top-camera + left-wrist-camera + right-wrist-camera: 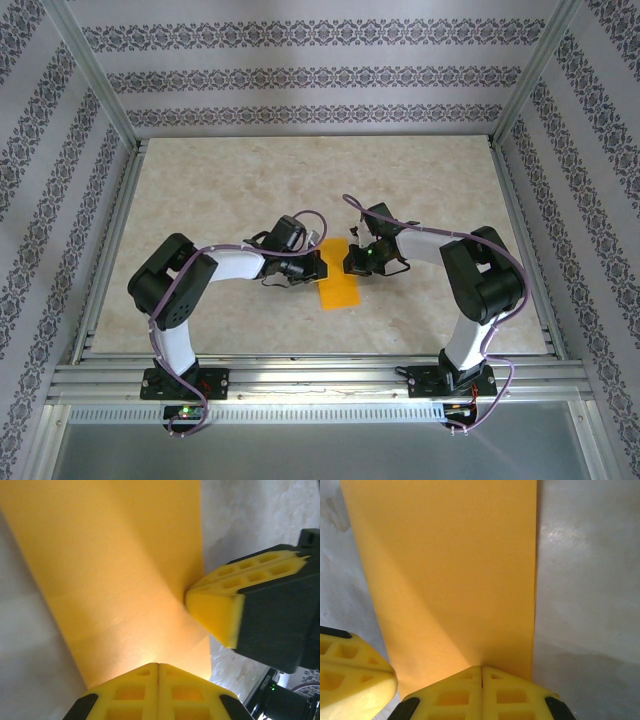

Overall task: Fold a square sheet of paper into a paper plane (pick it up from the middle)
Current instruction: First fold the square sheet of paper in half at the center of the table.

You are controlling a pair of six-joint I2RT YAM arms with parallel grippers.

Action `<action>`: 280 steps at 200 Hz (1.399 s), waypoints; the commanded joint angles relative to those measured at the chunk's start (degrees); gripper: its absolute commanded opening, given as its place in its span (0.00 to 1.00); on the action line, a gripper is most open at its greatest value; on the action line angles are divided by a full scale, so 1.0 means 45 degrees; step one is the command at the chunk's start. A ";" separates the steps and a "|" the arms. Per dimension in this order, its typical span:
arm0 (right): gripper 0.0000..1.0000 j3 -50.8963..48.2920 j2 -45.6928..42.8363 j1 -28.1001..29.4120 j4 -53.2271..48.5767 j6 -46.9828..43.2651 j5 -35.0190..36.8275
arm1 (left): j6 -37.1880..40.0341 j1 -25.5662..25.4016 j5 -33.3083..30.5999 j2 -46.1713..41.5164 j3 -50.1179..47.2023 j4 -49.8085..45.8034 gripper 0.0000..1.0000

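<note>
risk first: the left jaws and the right jaws are each closed together, tips bearing on the paper [338, 287] near the middle of its length. a sideways drag could skew the fold or wrinkle the thin sheet, and an uneven lift could let it spring open. whether either pinches an edge, i cannot tell. the paper lies in the middle of the counter [200, 200], slightly toward the near edge: a long narrow orange-yellow strip, flat, faintly creased, not yet pointed.
</note>
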 commanded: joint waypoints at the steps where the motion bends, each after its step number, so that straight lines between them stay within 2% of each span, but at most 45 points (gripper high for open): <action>1: 0.00 -0.0462 0.0370 -0.0032 -0.0994 -0.0030 0.0812 | 0.0469 0.0000 -0.0285 0.0342 -0.0512 0.0190 0.01; 45: 0.00 -0.0463 0.0342 -0.0030 -0.0974 -0.0022 0.0842 | 0.0802 0.0000 -0.0644 0.0232 -0.1076 -0.0198 0.01; 105: 0.00 -0.0400 0.0319 -0.0005 -0.0996 -0.0040 0.0851 | 0.0940 0.0000 -0.0383 -0.0599 0.0269 -0.0821 0.01; 154: 0.00 -0.0468 0.0313 -0.0013 -0.0991 -0.0029 0.0836 | 0.0916 0.0039 0.0057 0.0288 0.1388 -0.0604 0.01; 202: 0.00 -0.0495 0.0337 -0.0022 -0.0954 -0.0030 0.0726 | 0.0918 0.0156 0.0152 0.1512 0.1262 -0.0230 0.01; 243: 0.00 -0.0483 0.0335 -0.0010 -0.0994 -0.0050 0.0773 | 0.0885 0.0233 0.0008 0.1491 0.0665 -0.0037 0.01; 280: 0.00 -0.0500 0.0284 -0.0042 -0.1009 -0.0078 0.0783 | 0.0569 0.0651 0.0411 0.1170 0.1212 0.0199 0.01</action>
